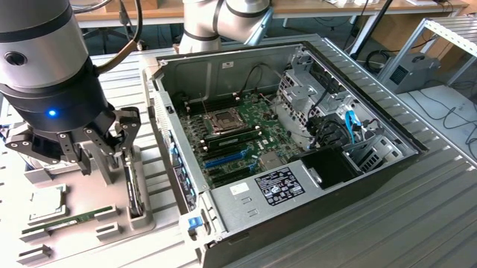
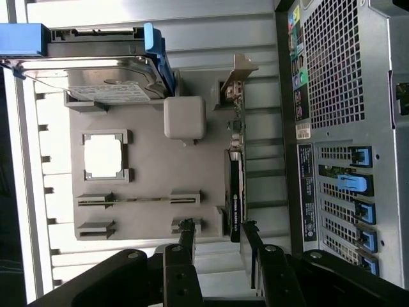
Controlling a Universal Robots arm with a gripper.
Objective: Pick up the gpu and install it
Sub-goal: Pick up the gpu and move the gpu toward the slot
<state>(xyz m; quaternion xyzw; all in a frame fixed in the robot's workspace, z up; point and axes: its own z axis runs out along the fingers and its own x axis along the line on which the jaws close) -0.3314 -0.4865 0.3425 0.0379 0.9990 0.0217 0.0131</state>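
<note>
The gripper (image 2: 216,225) is hovering above the tray (image 2: 147,160), fingers spread, empty. The gpu (image 2: 234,185) is standing edgewise in the tray.

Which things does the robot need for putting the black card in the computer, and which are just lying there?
For the job:
- black card, standing on edge in the grey holder
- tool, open, over the card
- computer case, open

Just lying about:
- green memory stick
- square chip
- hard drive

Bright, even light, with glare across the metal table.
</note>
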